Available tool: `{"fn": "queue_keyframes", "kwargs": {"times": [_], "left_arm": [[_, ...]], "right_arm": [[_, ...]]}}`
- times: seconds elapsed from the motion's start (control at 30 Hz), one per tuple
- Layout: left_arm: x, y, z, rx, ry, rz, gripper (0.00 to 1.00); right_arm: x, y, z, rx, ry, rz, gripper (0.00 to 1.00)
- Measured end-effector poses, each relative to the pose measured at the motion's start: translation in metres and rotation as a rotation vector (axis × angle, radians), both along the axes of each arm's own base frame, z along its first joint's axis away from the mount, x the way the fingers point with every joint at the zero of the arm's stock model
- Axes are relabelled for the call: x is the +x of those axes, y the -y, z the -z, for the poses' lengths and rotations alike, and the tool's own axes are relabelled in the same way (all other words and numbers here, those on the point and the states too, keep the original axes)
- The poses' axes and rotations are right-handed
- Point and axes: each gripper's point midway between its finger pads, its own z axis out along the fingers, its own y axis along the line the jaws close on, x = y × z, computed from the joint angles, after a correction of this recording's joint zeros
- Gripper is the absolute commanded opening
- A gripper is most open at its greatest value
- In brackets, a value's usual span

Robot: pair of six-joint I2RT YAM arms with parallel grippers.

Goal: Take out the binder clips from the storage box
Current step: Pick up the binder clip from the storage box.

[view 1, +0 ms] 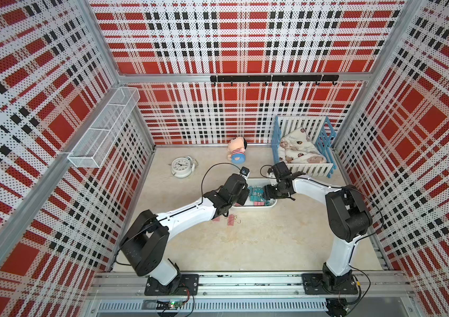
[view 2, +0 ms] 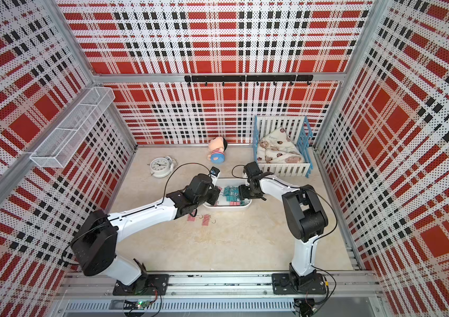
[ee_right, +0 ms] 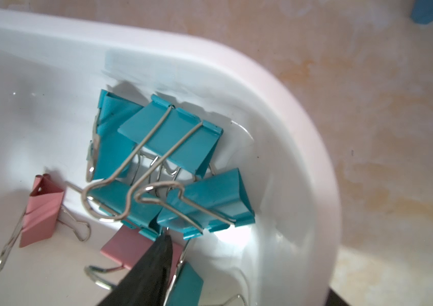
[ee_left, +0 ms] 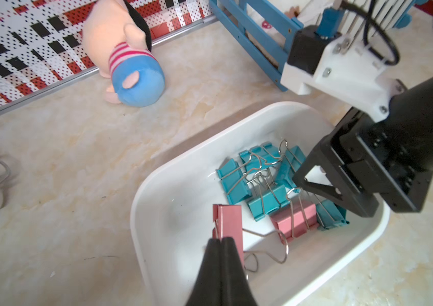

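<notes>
Pinching an upright pink binder clip [ee_left: 230,222] above the storage box [ee_left: 137,212], left gripper [ee_left: 220,242] pressed together on it, teal binder clips [ee_left: 263,202] just beyond, right gripper [ee_left: 313,185] among them, its spread unclear

Binder clips [view 1: 256,192] lie in the storage box [view 1: 253,208] on the table [view 1: 259,247]; 2 loose clips [view 1: 230,221] lie just before it.

- A beige marbled tabletop [view 1: 259,247] carries everything.
- The white storage box [view 1: 256,209] sits mid-table.
- 2 pink binder clips [view 1: 229,220] lie near its front wall.
- An alarm clock [view 1: 181,166], a plush doll [view 1: 237,152] and a toy crib [view 1: 304,167] sit toward the back.
</notes>
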Motion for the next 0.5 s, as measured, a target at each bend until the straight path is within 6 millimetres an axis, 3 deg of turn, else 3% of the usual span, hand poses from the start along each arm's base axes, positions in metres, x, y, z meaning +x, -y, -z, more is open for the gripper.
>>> {"fn": "queue_keyframes", "kwargs": {"times": [0.23, 0.5], "left_arm": [[-0.033, -0.012, 0.0, -0.015, 0.005, -0.005, 0.0], [-0.074, 0.017, -0.002, -0.018, 0.0, 0.073, 0.0]], "right_arm": [[0.0, 0.0, 0.0, 0.001, 0.001, 0.0, 0.65], [0.001, -0.001, 0.0, 0.004, 0.002, -0.001, 0.65]]}}
